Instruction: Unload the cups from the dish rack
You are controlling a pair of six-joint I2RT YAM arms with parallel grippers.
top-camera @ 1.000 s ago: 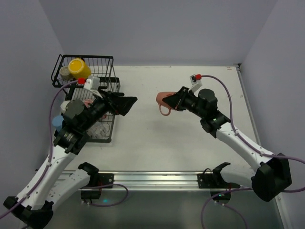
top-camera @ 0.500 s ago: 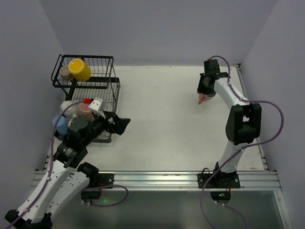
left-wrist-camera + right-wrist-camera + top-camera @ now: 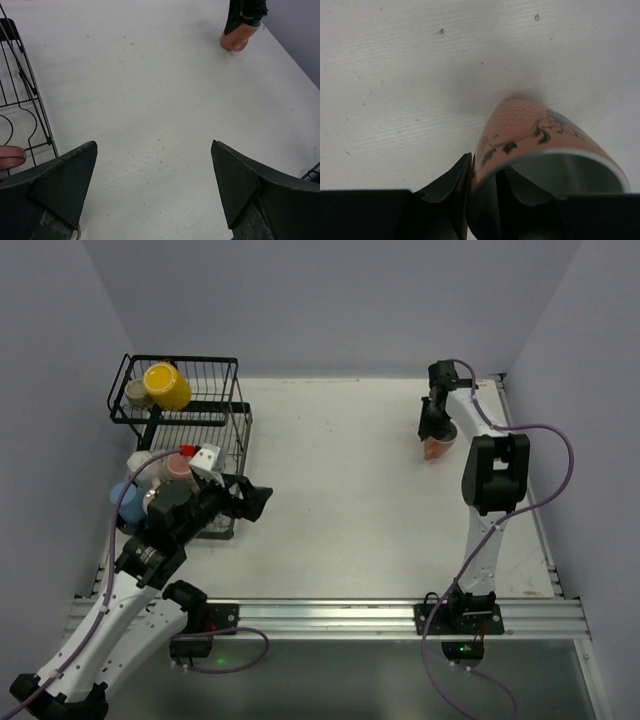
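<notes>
The black wire dish rack [image 3: 215,375] stands at the far left. A yellow cup [image 3: 166,384] and a beige cup [image 3: 137,391] lie in its upper tier. A pink cup [image 3: 178,467] and a light blue cup [image 3: 123,496] sit lower, partly hidden by my left arm. My left gripper [image 3: 255,498] is open and empty just right of the rack, jaws wide over bare table [image 3: 152,150]. My right gripper [image 3: 433,435] is opening on the rim of a salmon-orange cup [image 3: 535,137] with a dark pattern, at the far right, low at the table; the cup shows in the left wrist view [image 3: 235,39].
Grey walls enclose the white table on three sides. The rack's lower tray wires [image 3: 22,95] show at the left of the left wrist view, with a pink rim [image 3: 11,155] beside them. A metal rail [image 3: 320,615] runs along the near edge.
My right arm swung the salmon-orange cup from mid-table to the far right and lowered it. My left gripper lowered beside the rack.
</notes>
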